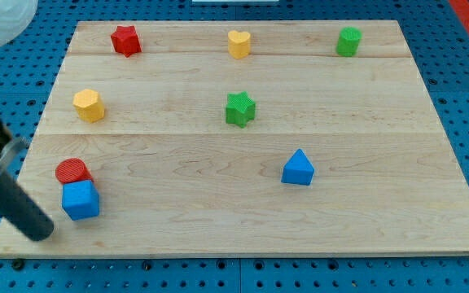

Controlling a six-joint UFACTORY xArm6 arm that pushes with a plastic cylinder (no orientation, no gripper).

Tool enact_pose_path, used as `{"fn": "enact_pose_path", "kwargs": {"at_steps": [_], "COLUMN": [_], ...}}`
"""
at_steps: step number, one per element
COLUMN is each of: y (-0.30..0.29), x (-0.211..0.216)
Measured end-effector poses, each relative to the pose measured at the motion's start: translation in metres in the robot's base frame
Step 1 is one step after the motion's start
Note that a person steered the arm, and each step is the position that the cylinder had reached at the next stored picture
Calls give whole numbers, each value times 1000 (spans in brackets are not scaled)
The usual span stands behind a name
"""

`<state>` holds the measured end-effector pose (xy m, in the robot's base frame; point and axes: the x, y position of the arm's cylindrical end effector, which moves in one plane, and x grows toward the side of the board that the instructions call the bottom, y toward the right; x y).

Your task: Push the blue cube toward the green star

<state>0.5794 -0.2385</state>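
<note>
The blue cube [81,200] sits near the board's lower left corner, touching the red cylinder [72,171] just above it. The green star [239,109] lies near the board's middle, well up and to the right of the cube. My dark rod comes in from the view's left edge and slants down; my tip [39,232] rests on the board to the lower left of the blue cube, a small gap away from it.
A blue triangular block [298,168] lies right of centre. A yellow hexagonal block [89,105] is at mid left. Along the top are a red star [125,40], a yellow heart [238,43] and a green cylinder [348,41]. The wooden board [243,236] ends just below my tip.
</note>
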Motion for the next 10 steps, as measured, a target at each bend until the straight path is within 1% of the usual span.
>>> {"fn": "enact_pose_path", "kwargs": {"at_steps": [1,2,3,4,5,6,7,8,9,10], "y": [50,66,103,86,70,169,244,238,218,184], "x": [-13,-47,-58,-52,-23,-22,-36,-72,-63,-102]}}
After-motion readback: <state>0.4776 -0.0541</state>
